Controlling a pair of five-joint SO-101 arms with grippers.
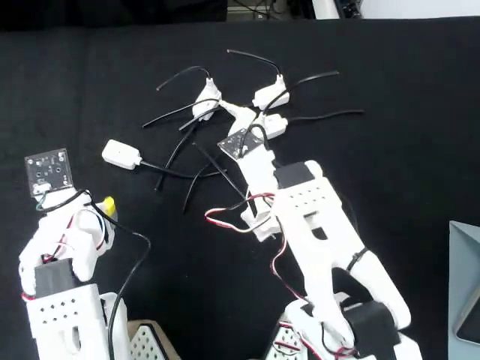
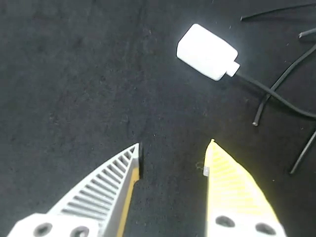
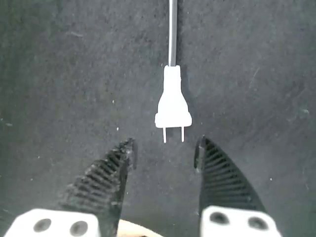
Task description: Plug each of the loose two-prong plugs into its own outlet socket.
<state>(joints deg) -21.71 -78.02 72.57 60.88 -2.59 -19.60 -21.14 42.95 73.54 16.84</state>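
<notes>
A white two-prong plug (image 3: 173, 108) lies flat on the black cloth, prongs toward my right gripper (image 3: 165, 143), which is open and just short of them. In the high view the right arm (image 1: 300, 202) stretches to a cluster of white plugs (image 1: 271, 96) with black cords at the table's middle back. A white box-shaped piece (image 2: 207, 52) on a black cord lies ahead of my left gripper (image 2: 174, 148), open with nothing between its fingers. From above that white box-shaped piece (image 1: 120, 154) sits left of the cluster, with the left gripper (image 1: 103, 210) nearer the front.
Loose black cords (image 1: 187, 161) run between the white box and the plug cluster. A grey tray-like object (image 1: 465, 285) stands at the right edge. A tan object (image 1: 146, 330) sits by the left arm's base. Bare black cloth spreads at the far left and far right.
</notes>
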